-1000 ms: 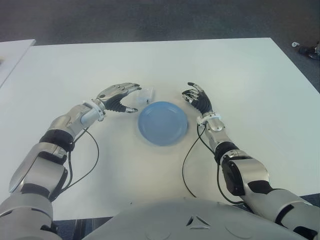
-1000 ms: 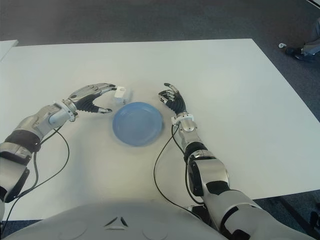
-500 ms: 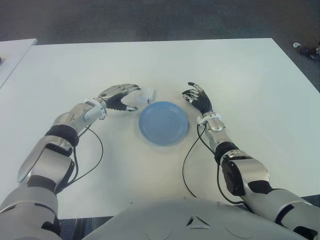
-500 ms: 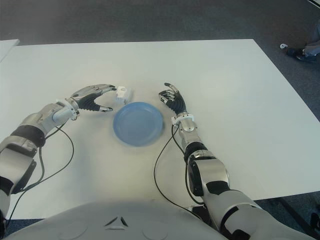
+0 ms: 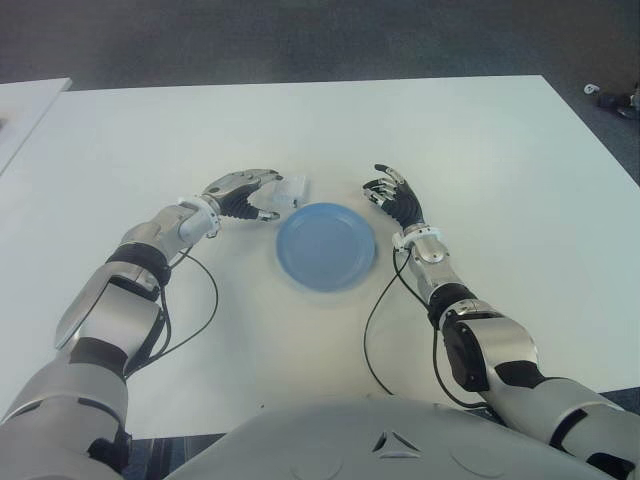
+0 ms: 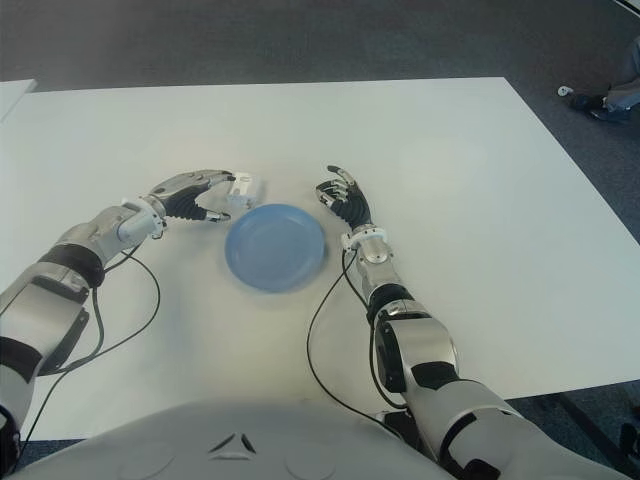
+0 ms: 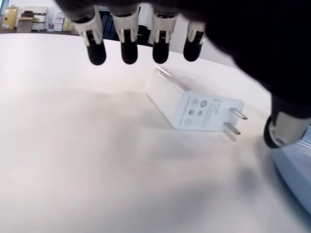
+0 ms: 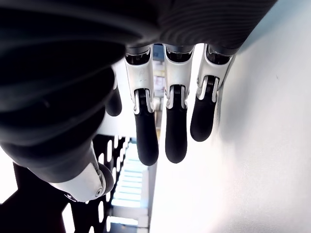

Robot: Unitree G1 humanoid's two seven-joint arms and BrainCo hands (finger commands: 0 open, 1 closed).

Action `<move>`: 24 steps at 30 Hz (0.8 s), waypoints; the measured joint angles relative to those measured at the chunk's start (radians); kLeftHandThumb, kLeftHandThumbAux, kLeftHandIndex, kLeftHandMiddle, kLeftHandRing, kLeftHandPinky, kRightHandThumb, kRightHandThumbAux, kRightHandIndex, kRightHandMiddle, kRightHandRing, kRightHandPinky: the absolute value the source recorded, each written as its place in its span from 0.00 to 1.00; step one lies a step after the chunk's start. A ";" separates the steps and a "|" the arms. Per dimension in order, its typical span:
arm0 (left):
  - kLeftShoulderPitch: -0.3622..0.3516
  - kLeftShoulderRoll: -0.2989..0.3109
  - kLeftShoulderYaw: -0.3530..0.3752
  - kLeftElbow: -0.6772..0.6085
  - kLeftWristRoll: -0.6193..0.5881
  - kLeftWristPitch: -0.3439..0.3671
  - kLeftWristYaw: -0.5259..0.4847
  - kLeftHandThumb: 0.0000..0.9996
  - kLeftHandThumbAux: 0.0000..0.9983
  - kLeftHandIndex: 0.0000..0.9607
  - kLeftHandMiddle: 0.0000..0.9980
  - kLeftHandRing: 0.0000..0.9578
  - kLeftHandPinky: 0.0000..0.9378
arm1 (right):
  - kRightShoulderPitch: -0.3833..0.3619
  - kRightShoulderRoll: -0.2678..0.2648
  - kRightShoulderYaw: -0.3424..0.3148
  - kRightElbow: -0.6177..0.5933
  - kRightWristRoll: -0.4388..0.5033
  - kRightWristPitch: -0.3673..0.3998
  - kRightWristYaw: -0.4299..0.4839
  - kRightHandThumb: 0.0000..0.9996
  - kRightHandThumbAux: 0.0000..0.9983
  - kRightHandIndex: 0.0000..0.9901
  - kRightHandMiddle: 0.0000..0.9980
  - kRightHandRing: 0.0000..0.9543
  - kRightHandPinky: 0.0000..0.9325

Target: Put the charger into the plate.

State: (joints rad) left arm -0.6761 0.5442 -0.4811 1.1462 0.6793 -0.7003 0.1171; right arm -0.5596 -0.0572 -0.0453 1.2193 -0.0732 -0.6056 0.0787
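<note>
A small white charger [image 5: 293, 190] lies on the white table [image 5: 480, 150], just off the far left rim of the round blue plate [image 5: 303, 270]. My left hand [image 5: 268, 196] is open beside the charger's left side, fingers arched over it and thumb low near the plate. In the left wrist view the charger [image 7: 194, 109] lies flat with its two prongs pointing toward the thumb [image 7: 282, 131], and no finger touches it. My right hand [image 5: 392, 195] shows idle at the plate's right side, fingers relaxed and holding nothing.
Black cables [image 5: 375, 330] trail from both wrists across the near table. A second white table's corner [image 5: 25, 100] shows at far left. Dark floor lies beyond the far edge, with some gear [image 5: 615, 97] on it at far right.
My left hand has slid right toward the charger, so its fingertips now reach over it. The charger, plate and right hand have not moved.
</note>
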 measured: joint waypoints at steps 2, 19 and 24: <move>-0.008 -0.007 0.000 0.012 -0.001 0.007 0.000 0.00 0.48 0.00 0.05 0.07 0.11 | 0.000 0.000 0.000 0.000 0.000 0.000 0.000 0.00 0.76 0.14 0.44 0.43 0.34; -0.029 -0.031 -0.006 0.063 -0.001 0.036 -0.002 0.00 0.51 0.00 0.07 0.09 0.12 | 0.000 0.004 -0.001 -0.002 0.001 0.000 0.000 0.00 0.75 0.15 0.44 0.44 0.35; -0.036 -0.032 -0.008 0.071 -0.001 0.039 0.005 0.00 0.52 0.00 0.08 0.10 0.12 | -0.001 0.005 -0.002 -0.002 0.001 0.000 0.000 0.00 0.74 0.15 0.44 0.44 0.35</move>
State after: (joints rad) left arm -0.7117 0.5122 -0.4887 1.2173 0.6783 -0.6613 0.1217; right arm -0.5606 -0.0521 -0.0469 1.2171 -0.0723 -0.6053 0.0787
